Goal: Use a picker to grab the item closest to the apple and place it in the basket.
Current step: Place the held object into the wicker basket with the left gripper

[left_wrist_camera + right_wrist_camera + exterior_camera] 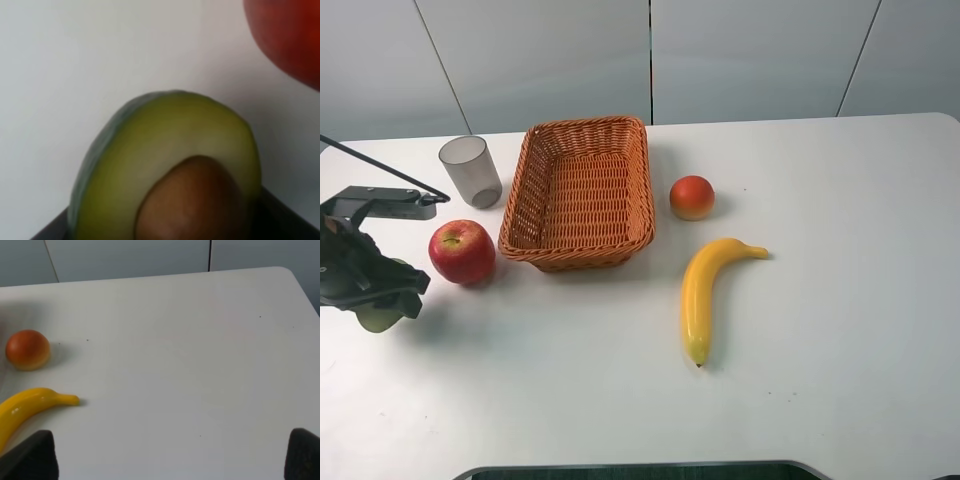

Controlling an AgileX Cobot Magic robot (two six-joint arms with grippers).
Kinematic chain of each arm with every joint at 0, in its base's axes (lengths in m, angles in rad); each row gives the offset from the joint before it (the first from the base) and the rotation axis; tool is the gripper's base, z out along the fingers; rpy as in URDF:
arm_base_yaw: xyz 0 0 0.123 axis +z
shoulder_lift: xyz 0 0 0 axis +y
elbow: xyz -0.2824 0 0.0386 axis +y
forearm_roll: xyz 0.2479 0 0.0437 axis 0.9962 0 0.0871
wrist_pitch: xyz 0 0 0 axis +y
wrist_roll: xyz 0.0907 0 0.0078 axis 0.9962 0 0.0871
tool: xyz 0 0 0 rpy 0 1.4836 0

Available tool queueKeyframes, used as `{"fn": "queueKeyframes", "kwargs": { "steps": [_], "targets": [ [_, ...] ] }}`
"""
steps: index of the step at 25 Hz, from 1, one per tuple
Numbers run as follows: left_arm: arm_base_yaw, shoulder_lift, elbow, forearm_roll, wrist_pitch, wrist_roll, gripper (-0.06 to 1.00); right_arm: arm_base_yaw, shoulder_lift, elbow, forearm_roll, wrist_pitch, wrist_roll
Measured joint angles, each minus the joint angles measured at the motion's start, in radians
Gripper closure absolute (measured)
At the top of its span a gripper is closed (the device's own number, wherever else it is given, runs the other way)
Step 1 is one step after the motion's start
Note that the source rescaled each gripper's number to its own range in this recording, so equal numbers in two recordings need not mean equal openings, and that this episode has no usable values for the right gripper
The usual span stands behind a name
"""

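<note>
A red apple [462,251] lies on the white table left of the woven basket [638,160]. At the table's left edge an avocado half [377,318] sits under my left gripper [380,300]. The left wrist view shows the avocado half [170,170] close up, cut face and brown pit showing. The dark fingers press its two sides, so the gripper is shut on it, and the apple [290,35] is close beside it. My right gripper [170,460] is open over bare table. It is out of the exterior high view.
A grey translucent cup [470,170] stands left of the basket, behind the apple. A small orange-red fruit [692,197] and a banana [705,290] lie right of the basket. A thin dark rod [390,168] slants above the left arm.
</note>
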Motion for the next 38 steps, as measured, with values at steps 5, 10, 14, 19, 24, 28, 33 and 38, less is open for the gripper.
{"fn": "queueKeyframes", "kwargs": {
  "steps": [5,10,14,19,24,28,33,38],
  "targets": [
    [0.0,-0.14,0.002,-0.036,0.08,0.0,0.93,0.0,0.0,0.0,0.0,0.0,0.0],
    [0.0,-0.271,0.002,-0.049,0.17,0.0,0.94,0.0,0.0,0.0,0.0,0.0,0.0],
    [0.0,-0.367,0.002,-0.089,0.217,0.002,0.94,0.0,0.0,0.0,0.0,0.0,0.0],
    [0.0,-0.49,0.002,-0.188,0.229,0.054,0.94,0.0,0.0,0.0,0.0,0.0,0.0],
    [-0.01,-0.61,-0.009,-0.32,0.242,0.143,0.94,0.0,0.0,0.0,0.0,0.0,0.0],
    [-0.07,-0.672,-0.052,-0.338,0.25,0.165,0.94,0.0,0.0,0.0,0.0,0.0,0.0],
    [-0.161,-0.684,-0.107,-0.362,0.24,0.17,0.94,0.0,0.0,0.0,0.0,0.0,0.0],
    [-0.236,-0.628,-0.146,-0.376,0.199,0.175,0.94,0.0,0.0,0.0,0.0,0.0,0.0]
  ]
}}
